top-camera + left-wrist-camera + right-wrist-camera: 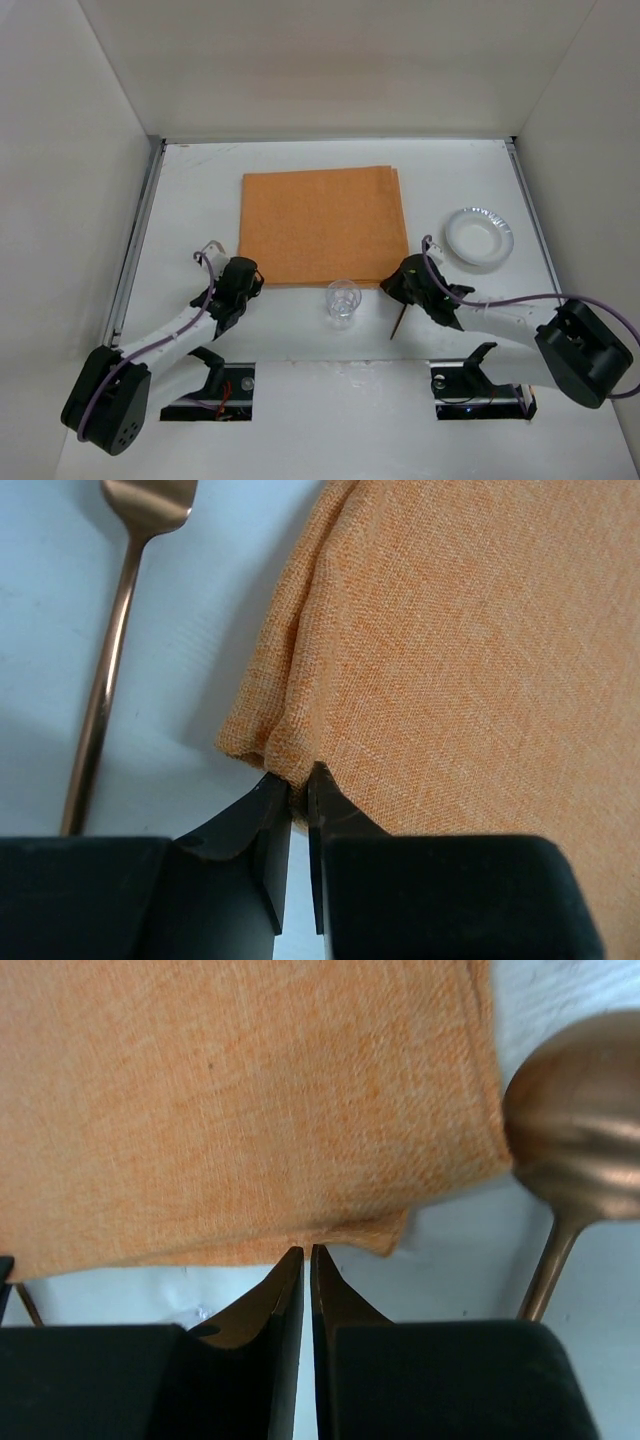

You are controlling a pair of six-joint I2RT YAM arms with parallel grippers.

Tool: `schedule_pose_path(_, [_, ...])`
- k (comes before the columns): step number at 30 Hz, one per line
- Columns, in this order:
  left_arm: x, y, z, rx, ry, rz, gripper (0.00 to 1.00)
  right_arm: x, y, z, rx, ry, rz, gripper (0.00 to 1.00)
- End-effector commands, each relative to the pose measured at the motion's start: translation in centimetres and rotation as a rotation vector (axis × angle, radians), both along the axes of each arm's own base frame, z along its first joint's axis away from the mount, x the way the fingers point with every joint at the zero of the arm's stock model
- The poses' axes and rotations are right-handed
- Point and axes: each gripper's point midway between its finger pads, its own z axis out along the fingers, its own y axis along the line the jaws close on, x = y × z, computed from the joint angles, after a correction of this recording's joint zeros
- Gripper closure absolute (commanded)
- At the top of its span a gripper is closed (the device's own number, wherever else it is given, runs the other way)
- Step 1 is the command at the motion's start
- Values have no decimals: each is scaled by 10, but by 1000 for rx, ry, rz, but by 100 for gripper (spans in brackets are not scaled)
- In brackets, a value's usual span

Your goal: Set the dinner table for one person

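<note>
The dinner table (pixel 200 190) is a matte white top. An orange cloth placemat (pixel 322 226) lies flat at its middle. My left gripper (pixel 248 282) is at the mat's near left corner. In the left wrist view the left gripper (pixel 298 785) is shut on that bunched corner of the placemat (pixel 460 660). My right gripper (pixel 402 278) is at the near right corner. In the right wrist view the right gripper (pixel 306 1253) is shut, its tips empty just at the hem of the placemat (pixel 250 1100).
A copper fork (pixel 105 670) lies just left of the mat. A copper spoon (pixel 575 1130) lies to its right. A clear glass (pixel 342 301) stands at the mat's near edge. A white bowl (pixel 480 237) sits at the right. A thin copper utensil (pixel 397 325) lies by the right arm. A metal rail (pixel 140 230) runs along the left edge.
</note>
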Motion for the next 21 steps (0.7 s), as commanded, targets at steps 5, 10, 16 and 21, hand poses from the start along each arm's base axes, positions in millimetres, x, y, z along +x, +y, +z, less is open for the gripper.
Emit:
schedule_pose_path(5, [-37, 12, -24, 86, 120, 0, 94, -22, -2, 8, -54, 11, 5, 87])
schedule_pose_path(10, [-32, 14, -24, 117, 123, -1, 92, -35, -11, 5, -63, 29, -11, 89])
schedule_pose_path(16, [-14, 13, -14, 145, 91, -9, 89, -32, -13, 19, -48, -16, -15, 76])
schedule_pose_path(21, [-18, 22, -12, 154, 90, 8, 68, -7, -18, 62, -69, -150, -42, 50])
